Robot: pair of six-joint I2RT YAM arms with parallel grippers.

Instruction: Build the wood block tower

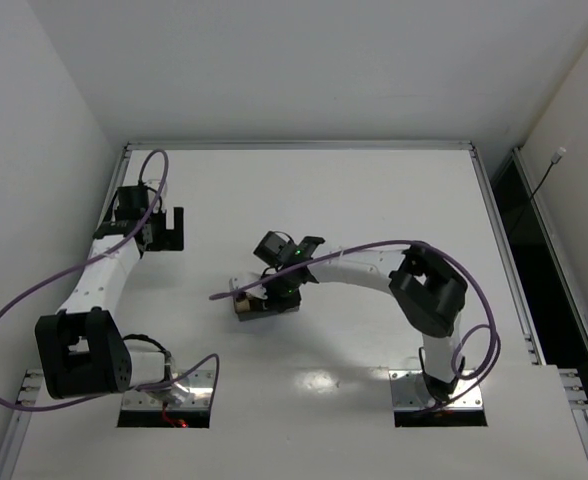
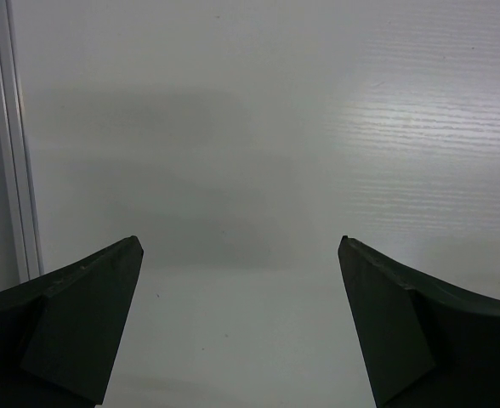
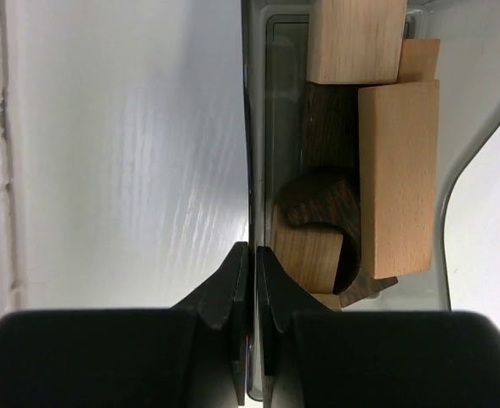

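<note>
The right fingers (image 3: 238, 276) are pinched together on the left wall of the smoky tray (image 3: 258, 127), mid-surface. The wood blocks (image 3: 399, 170) lie jumbled inside it, a dark arch (image 3: 322, 204) among tan ones. At ten o'clock from the tray, the left fingers (image 2: 80, 323) hang wide apart over the bare surface (image 2: 250, 127).

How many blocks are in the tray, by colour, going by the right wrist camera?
Tan blocks: 5
Dark brown blocks: 2 (one an arch)
Total: 7 showing in the tray; others may be hidden.
</note>
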